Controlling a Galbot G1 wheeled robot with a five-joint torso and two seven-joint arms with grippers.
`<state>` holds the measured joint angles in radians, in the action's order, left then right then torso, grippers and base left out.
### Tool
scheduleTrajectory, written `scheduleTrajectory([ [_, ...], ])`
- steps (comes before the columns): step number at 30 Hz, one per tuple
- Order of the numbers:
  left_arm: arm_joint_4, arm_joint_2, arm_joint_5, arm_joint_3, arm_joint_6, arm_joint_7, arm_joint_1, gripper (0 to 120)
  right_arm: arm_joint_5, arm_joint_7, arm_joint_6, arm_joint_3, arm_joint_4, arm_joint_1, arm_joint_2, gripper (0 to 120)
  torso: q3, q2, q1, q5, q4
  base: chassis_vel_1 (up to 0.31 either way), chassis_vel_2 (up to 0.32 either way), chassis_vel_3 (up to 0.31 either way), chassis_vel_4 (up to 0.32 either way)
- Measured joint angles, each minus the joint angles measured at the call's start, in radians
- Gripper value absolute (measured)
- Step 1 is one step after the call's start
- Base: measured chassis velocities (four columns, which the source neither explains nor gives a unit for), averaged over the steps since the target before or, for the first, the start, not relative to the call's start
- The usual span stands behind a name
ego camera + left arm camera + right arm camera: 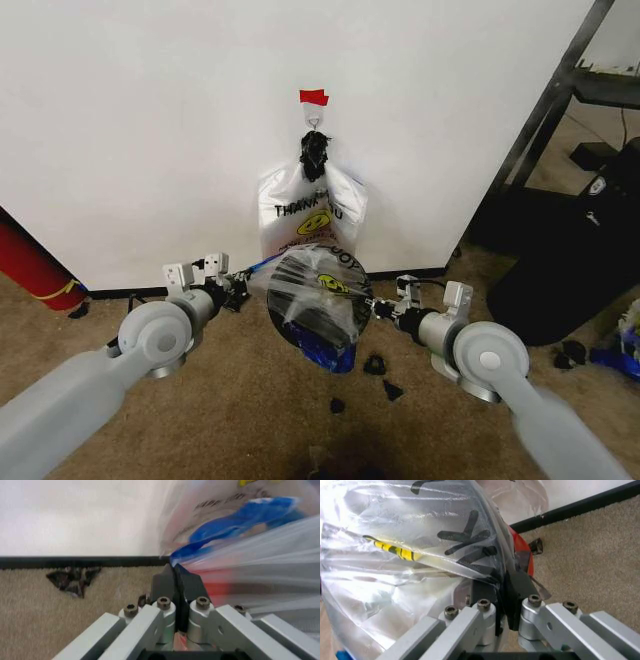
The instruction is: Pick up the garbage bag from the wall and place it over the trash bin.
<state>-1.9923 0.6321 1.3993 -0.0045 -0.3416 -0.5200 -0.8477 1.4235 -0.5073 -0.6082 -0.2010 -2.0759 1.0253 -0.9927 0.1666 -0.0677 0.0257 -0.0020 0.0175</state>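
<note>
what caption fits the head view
Both grippers, left and right, stretch the garbage bag over the trash bin.

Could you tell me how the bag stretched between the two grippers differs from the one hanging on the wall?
The garbage bag is spread open over the trash bin, pinched by the left gripper and right gripper; the THANK YOU bag hangs bunched from a hook under a black knot. Both are translucent white with yellow smileys.
</note>
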Motion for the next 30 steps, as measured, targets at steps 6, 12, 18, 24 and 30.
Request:
scheduleTrajectory([
  [6,0.005,0.008,0.0,-0.03,0.001,0.003,-0.058,0,0.022,-0.027,0.008,0.0,0.004,-0.01,-0.01,0,0.0,0.0,0.0,0.0,0.0,0.0,0.0,0.0,0.0],
  [12,0.001,0.029,-0.007,-0.045,0.0,0.004,-0.095,0,0.039,-0.044,0.011,-0.004,0.008,-0.012,-0.026,0,0.0,0.0,0.0,0.0,0.0,0.0,0.0,0.0,0.0],
  [18,-0.012,0.048,-0.008,-0.075,-0.006,-0.011,-0.096,0,0.039,-0.049,0.013,-0.004,0.01,-0.009,-0.038,0,0.0,0.0,0.0,-0.0001,0.0001,0.0,0.0,0.0,0.0],
  [24,-0.054,0.028,-0.007,-0.14,-0.016,-0.024,-0.094,22,0.023,-0.05,0.019,0.002,0.022,-0.008,-0.054,0,0.0,0.0,0.0,0.0002,0.0001,0.0,0.0,0.0,0.0],
  [30,-0.088,0.003,-0.019,-0.187,-0.027,-0.039,-0.124,41,0.018,-0.053,0.026,0.004,0.033,-0.016,-0.061,0,0.0,0.0,0.0,0.0,0.0,0.0,0.0,0.0,0.0],
])
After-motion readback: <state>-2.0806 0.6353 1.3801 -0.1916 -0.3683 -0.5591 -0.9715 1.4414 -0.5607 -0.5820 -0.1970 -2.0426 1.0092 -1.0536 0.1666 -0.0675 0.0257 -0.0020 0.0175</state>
